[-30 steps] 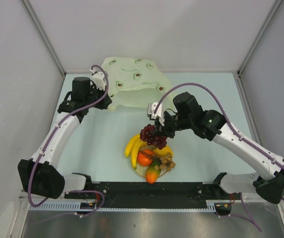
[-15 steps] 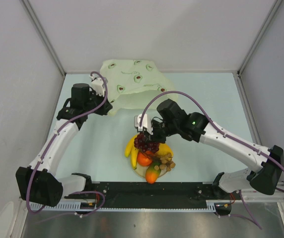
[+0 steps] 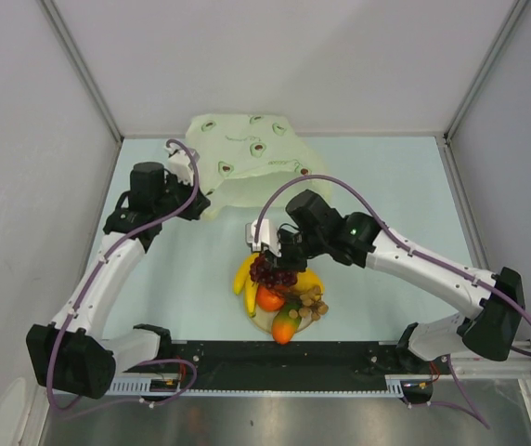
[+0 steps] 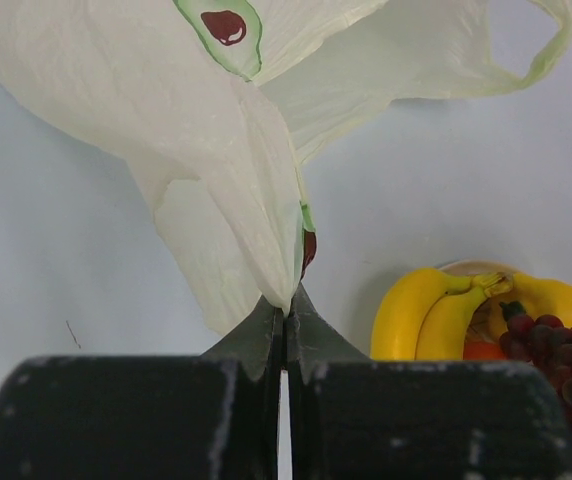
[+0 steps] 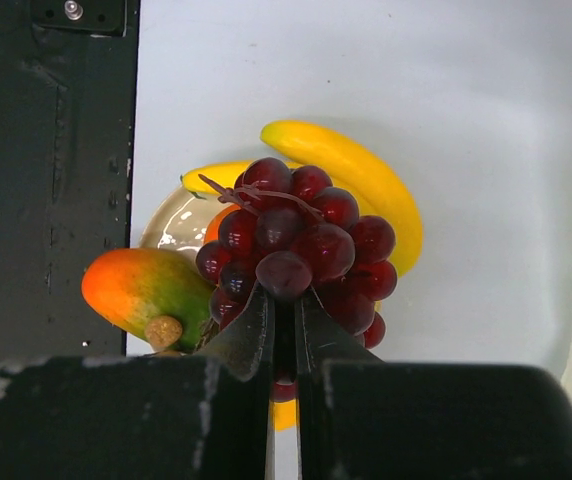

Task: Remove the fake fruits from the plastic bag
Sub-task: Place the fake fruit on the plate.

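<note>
Purple grapes (image 5: 296,240) between the right fingers (image 5: 251,335), directly over the plate (image 5: 169,226).

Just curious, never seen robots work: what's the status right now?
Left hand shut on plastic bag. Right hand shut on grapes, over the plate of fruit. Nothing in the way.
</note>
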You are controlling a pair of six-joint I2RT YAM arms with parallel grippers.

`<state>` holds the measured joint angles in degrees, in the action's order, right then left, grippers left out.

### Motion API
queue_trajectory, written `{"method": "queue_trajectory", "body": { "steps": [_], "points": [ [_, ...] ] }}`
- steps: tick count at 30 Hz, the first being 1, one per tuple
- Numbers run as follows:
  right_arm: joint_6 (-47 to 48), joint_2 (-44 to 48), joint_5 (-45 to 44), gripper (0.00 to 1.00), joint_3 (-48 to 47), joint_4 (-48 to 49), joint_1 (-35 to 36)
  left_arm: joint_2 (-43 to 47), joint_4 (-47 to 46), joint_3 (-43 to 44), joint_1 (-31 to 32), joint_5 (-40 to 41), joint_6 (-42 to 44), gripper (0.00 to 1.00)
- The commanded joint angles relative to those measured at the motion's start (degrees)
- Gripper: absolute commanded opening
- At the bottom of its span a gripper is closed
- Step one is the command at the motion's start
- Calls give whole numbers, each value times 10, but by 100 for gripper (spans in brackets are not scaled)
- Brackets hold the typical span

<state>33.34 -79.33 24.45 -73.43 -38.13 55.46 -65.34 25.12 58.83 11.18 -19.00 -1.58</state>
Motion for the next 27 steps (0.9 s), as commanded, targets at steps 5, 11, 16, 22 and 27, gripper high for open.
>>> {"method": "queue_trajectory", "body": {
  "steps": [5,11,16,22,27],
  "points": [
    [3,-17,6,0,6,17,16,30,-24,-13,1,-22,-13,0],
    [-2,-42,3,2,6,31,29,50,-27,-28,1,-27,-16,0],
    [-3,-53,-2,5,6,32,34,65,-31,-43,2,-24,-16,0],
    [-5,-62,-2,12,6,31,36,72,-33,-46,0,-22,-16,0],
    [-6,-64,-5,22,6,36,37,70,-31,-40,1,-24,-16,0]
  ]
}}
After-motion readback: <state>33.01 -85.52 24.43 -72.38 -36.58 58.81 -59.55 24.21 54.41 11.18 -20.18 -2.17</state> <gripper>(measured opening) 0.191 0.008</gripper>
